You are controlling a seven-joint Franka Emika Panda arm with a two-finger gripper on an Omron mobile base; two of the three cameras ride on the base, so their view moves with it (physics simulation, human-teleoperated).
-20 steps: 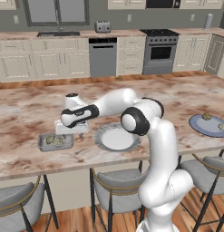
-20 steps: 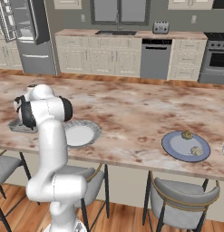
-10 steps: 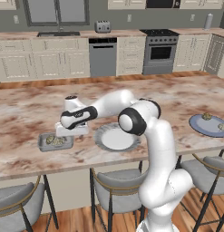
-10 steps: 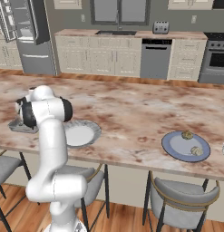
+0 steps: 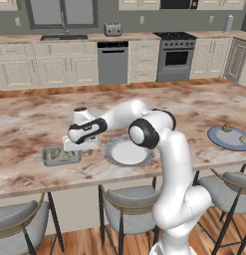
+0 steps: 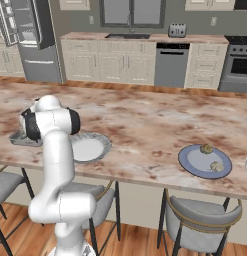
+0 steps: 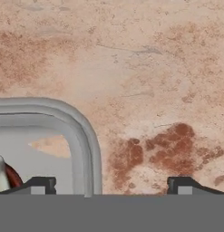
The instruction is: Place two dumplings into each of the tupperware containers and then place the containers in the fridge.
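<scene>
Grey plastic is what I steer by: at the left of the left base view, one of the tupperware containers point(image 5: 61, 155) lies on the marbled worktop point(image 5: 40, 117) with two dumplings point(image 5: 58, 153) in it, its long axis running left to right across the frame. Just right of it and a little higher, the gripper point(image 5: 80, 145) hangs low over the right end of the same container. Further right sits an empty round plate point(image 5: 127, 152), and at the far right edge a blue plate point(image 5: 229, 138) with two more dumplings.

In the hand view a rounded tray corner point(image 7: 77, 131) fills the lower left, and its right-hand wall rises just inside the left fingertip point(image 7: 38, 185), while the right fingertip point(image 7: 186, 185) stands over bare stone. The jaws are spread wide with nothing between them but that rim. I judge the coming grasp turns on this: the tray lies to the left of the jaws' centre, so the hand wants to close across the wall.

Hard to read: a small red-and-white shape at the hand view's bottom-left edge is cut off. In the right base view the arm blocks most of the tray, and the fridge point(image 6: 22, 22) shows only partly at upper left.
</scene>
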